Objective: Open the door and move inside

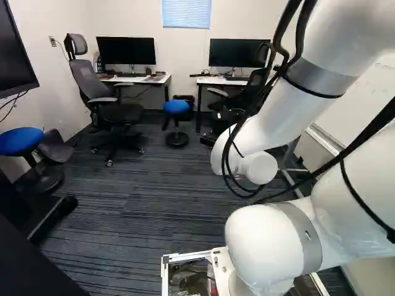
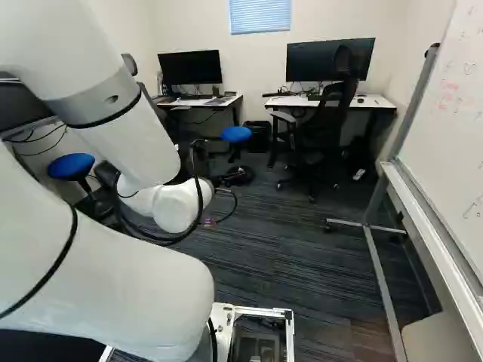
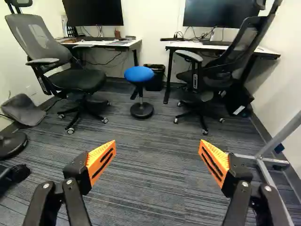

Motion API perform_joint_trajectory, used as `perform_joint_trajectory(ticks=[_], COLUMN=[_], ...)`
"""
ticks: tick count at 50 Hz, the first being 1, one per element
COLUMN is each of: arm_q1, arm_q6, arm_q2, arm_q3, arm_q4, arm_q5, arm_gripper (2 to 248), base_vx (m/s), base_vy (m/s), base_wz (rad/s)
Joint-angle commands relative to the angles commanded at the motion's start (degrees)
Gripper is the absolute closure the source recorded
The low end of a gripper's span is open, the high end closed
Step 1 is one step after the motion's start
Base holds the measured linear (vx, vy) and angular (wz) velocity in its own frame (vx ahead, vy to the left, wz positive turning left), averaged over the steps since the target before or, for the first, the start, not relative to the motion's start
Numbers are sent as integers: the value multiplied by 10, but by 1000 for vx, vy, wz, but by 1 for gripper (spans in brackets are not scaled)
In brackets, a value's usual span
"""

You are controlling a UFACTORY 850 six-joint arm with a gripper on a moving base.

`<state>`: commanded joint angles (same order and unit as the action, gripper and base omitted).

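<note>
No door or door handle shows in any of the three views. My gripper (image 3: 157,149) stands open in the wrist view, its two orange pads (image 3: 101,161) wide apart with nothing between them. Beyond the fingers lies the dark striped carpet (image 3: 155,188) of a room. In both base views the white arm's wrist hides the gripper, or nearly all of it.
Ahead, two desks (image 1: 213,80) with monitors stand along the back wall, with office chairs (image 3: 75,77) and a blue stool (image 3: 139,77). Another blue stool (image 1: 21,142) is at the left. A whiteboard (image 2: 445,136) on a metal-legged stand (image 2: 383,290) flanks the right side.
</note>
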<state>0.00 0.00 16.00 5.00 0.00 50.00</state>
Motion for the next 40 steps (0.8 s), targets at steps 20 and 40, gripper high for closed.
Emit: perform_joint_trajectory(ticks=[20, 40], arm_q1=[0, 0], arm_q6=[0, 0], arm_q2=[0, 0], arm_q3=[0, 0], arm_q4=[0, 0], arm_q5=[0, 0], arm_gripper=[3, 3], base_vx=[195, 193], base_vy=[31, 7], base_wz=[131, 8])
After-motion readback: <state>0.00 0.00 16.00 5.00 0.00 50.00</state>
